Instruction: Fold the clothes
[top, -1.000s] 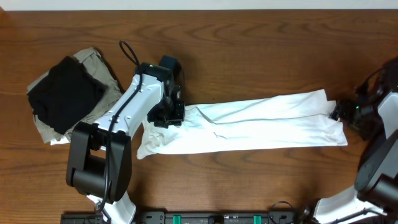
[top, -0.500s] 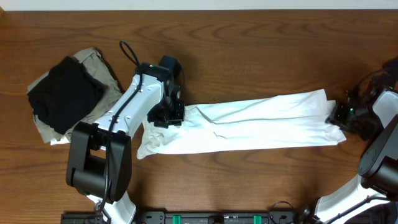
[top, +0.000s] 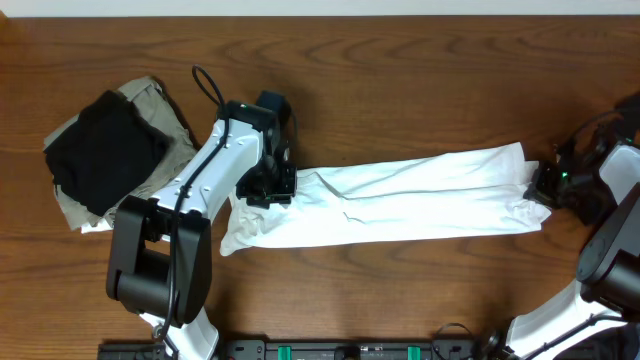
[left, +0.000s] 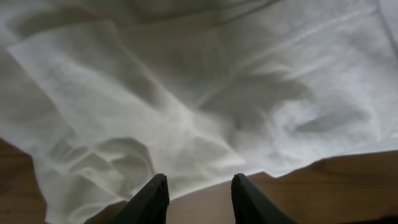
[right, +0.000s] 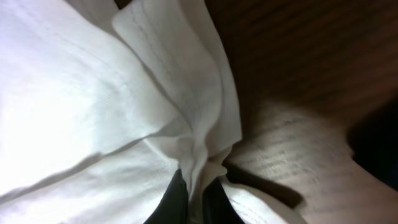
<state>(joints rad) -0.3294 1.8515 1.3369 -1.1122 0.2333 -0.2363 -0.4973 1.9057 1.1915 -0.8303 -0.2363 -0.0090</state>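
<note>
Pinching the white T-shirt (top: 410, 205), your right gripper (right: 194, 190) should rise before folding toward the left gripper (left: 196, 190), whose jaws stand spread.

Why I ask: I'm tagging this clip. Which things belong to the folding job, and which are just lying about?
Job: long white cloth garment, pinched by the right gripper; left gripper, jaws open; black cloth garment on khaki cloth garment.
Lying about: brown wooden table; dark rail at its near edge.
</note>
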